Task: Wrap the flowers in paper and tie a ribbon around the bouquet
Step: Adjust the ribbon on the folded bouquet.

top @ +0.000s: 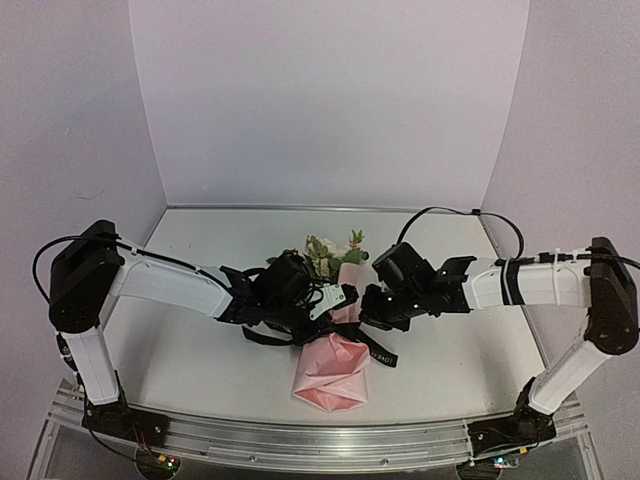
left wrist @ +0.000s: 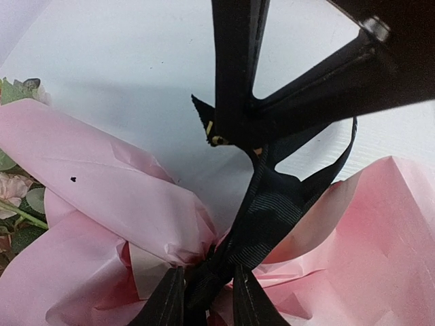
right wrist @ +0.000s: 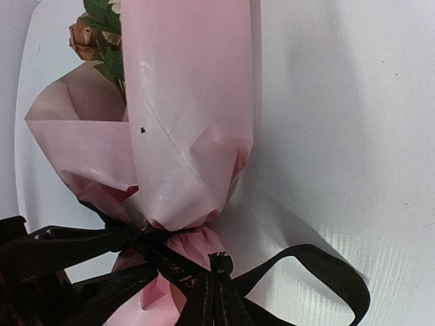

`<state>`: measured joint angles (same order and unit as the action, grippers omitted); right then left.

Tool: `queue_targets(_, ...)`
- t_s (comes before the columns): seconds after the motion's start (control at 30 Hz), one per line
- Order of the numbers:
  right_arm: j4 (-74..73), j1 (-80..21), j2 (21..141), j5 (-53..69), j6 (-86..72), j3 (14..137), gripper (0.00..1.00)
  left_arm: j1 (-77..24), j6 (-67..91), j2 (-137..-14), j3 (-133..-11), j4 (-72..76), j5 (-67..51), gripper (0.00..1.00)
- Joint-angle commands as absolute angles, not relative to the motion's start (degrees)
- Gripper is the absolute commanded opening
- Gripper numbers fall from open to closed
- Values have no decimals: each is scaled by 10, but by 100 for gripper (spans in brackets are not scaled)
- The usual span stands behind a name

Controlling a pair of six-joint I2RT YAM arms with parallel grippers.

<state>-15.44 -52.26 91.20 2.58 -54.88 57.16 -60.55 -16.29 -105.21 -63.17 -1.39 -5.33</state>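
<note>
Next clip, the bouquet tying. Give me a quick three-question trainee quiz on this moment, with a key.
1. True or false: the paper is already wrapped around the stems of the flowers.
2. Between the left tool and the right tool, which grips the ribbon? A) left only B) right only C) both
3. Fill in: the ribbon's colour is ___.

Key: 1 true; 2 C; 3 black.
</note>
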Motion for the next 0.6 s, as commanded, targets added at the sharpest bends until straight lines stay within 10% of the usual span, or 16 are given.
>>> queue_targets(0.0,-148,-511,884,2,-540,553,0,-606,-165,-1054,-622,-15,-62,26)
queue_targets(0.57,-165,-470,828,-26,-519,498,0,-606,-166,-1049,-615,-17,-59,24)
